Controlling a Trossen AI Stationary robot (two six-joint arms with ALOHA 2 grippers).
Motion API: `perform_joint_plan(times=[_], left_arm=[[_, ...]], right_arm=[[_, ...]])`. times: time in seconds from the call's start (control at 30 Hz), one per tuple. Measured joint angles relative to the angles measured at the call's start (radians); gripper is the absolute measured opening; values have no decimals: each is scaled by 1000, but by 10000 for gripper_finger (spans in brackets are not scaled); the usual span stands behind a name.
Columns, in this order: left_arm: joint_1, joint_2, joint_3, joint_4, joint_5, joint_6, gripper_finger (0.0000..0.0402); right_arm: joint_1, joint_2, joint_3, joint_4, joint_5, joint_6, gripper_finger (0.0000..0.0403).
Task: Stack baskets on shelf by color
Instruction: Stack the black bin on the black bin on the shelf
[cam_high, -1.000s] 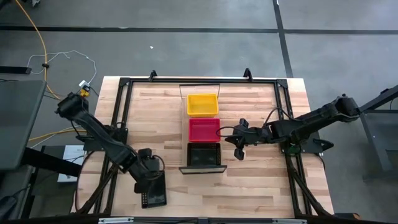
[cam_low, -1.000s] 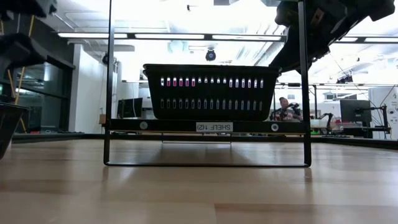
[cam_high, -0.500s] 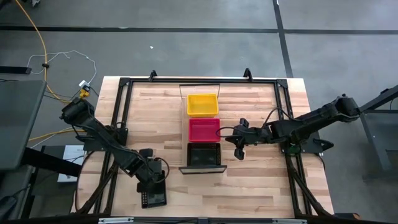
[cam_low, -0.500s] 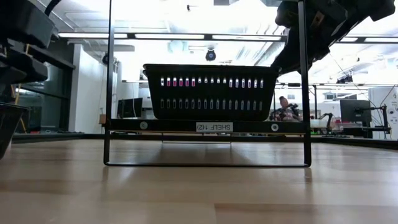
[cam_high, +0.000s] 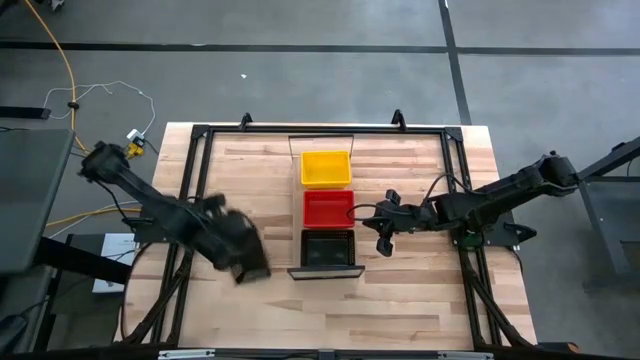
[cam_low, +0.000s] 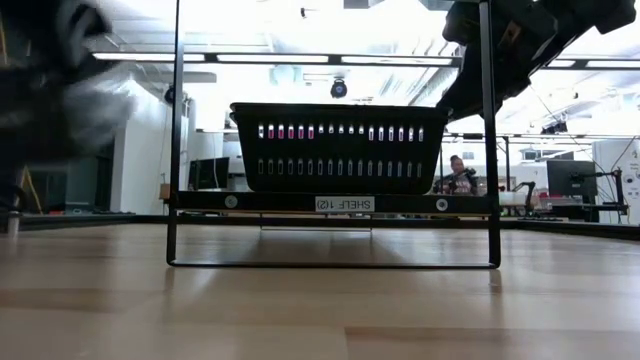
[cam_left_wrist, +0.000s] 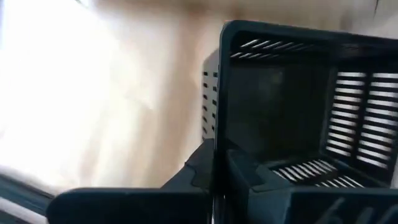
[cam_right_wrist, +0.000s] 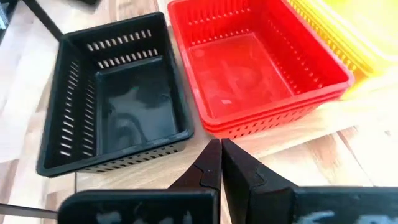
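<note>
On the shelf (cam_high: 296, 271) stand a yellow basket (cam_high: 326, 168), a red stack (cam_high: 328, 208) and a black basket (cam_high: 328, 250) in a row; the right wrist view shows the black basket (cam_right_wrist: 112, 93), the red stack (cam_right_wrist: 249, 62) and the yellow basket (cam_right_wrist: 354, 31). My left gripper (cam_high: 238, 255), left of the shelf, is shut on another black basket (cam_left_wrist: 298, 112) and shows blurred. My right gripper (cam_high: 385, 238) hangs shut and holds nothing, just right of the shelf. My left gripper has one wall of the black basket at its rim (cam_left_wrist: 217, 146), with one finger (cam_left_wrist: 252, 177) inside the basket and the other (cam_left_wrist: 196, 174) outside. In the low view the basket (cam_low: 60, 100) shows as a dark blur, lifted clear of the tabletop.
The dark metal frame (cam_high: 195, 170) runs along the tabletop's left, far and right sides. The shelf's thin bars (cam_low: 173, 130) stand at its ends. Bare wood (cam_high: 400, 310) lies between the shelf and the table's near edge.
My left gripper has shut on the black basket that lay near the table's near edge. It has lifted the basket clear of the wood and carried it fast toward the far edge, to a place beside the shelf's near end.
</note>
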Motion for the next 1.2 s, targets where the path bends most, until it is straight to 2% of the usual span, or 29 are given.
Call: perform_joint_plan(times=[0.13, 0.27, 0.37, 0.47, 0.63, 0.73, 0.9, 1.03, 1.2], left_arm=[[28, -136, 83, -18, -227, -152, 1], [45, -224, 96, 27, -416, -324, 1], [46, -235, 96, 48, -528, -462, 1], [44, -194, 96, 88, -589, -583, 0], [35, -48, 95, 216, -644, -726, 0], [17, 59, 95, 358, -648, -772, 0], [27, 209, 94, 590, -561, -738, 0], [48, 261, 94, 656, -511, -745, 0], [53, 297, 94, 663, -458, -807, 0]], right_arm=[[0, 0, 0, -49, 60, 5, 0], [0, -3, 0, -147, 149, 81, 0], [0, -3, 0, -230, 185, 145, 0], [1, -3, 0, -287, 221, 203, 0], [1, -3, 0, -342, 296, 249, 0], [0, -3, 0, -366, 318, 267, 0], [1, -3, -9, -381, 351, 271, 0], [1, -3, -26, -369, 366, 272, 0], [1, -3, -66, -331, 357, 275, 0]])
